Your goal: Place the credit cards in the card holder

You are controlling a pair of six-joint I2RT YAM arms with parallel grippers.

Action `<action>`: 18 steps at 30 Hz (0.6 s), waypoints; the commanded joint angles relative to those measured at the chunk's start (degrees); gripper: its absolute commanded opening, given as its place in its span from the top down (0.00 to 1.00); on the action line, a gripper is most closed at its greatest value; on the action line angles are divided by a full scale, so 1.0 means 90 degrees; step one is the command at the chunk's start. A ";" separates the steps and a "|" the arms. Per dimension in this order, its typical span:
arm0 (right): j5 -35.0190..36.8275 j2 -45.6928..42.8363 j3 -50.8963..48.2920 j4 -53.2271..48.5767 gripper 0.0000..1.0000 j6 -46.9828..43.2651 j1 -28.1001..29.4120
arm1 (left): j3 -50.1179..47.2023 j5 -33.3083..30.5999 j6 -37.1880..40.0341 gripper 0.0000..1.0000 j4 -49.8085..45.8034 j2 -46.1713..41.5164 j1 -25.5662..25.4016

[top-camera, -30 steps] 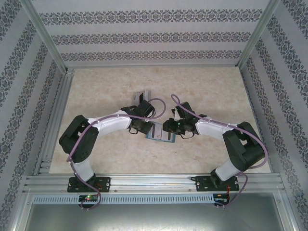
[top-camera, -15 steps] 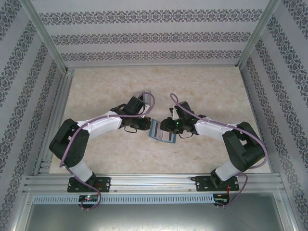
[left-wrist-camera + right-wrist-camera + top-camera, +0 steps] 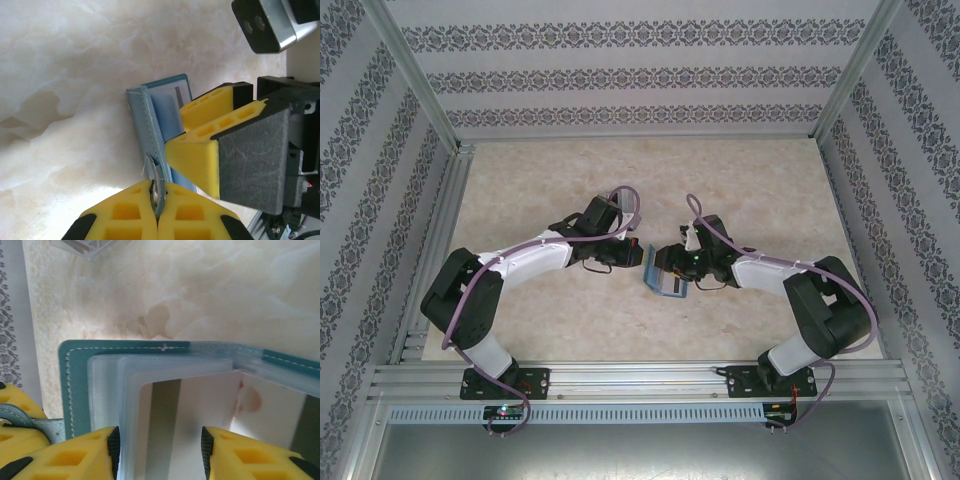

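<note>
Lying open on the marble table point(image 3: 520, 180), the teal card holder point(image 3: 668, 283) sits between the arms; at its inner pockets the right gripper point(image 3: 159, 440) stands spread over a pale, dark-striped credit card point(image 3: 165, 405), and at its edge the left gripper point(image 3: 157, 200) pinches its strap point(image 3: 156, 181)

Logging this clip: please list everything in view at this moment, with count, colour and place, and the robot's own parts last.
card holder: one, teal-blue with clear inner sleeves, lying open on the table between the two grippers
credit cards: two, pale with dark stripes, among the card holder's clear sleeves
clear plastic stand: one, transparent, on the table beyond the card holder, cut off by the edge of the right wrist view
table: one, cream marble pattern, inside patterned walls
left gripper: one, yellow fingers, shut on the card holder's small strap
right gripper: one, yellow fingers, open above a credit card
</note>
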 commanded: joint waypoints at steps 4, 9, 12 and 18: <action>-0.0247 -0.0160 -0.0388 0.0400 0.51 0.0210 -0.0070 | 0.0320 0.0161 -0.0128 1.00 0.0149 -0.0158 0.0020; -0.0276 -0.0180 -0.0391 0.0453 0.49 0.0222 -0.0071 | 0.0357 0.0093 -0.0087 1.00 0.0077 -0.0124 0.0020; -0.0279 -0.0220 -0.0309 0.0378 0.49 0.0186 -0.0091 | 0.0336 -0.0001 -0.0046 1.00 -0.0001 -0.0081 0.0020; -0.0382 -0.0370 -0.0161 0.0188 0.48 0.0135 -0.0100 | 0.0193 -0.0065 -0.0088 1.00 0.0077 -0.0021 0.0030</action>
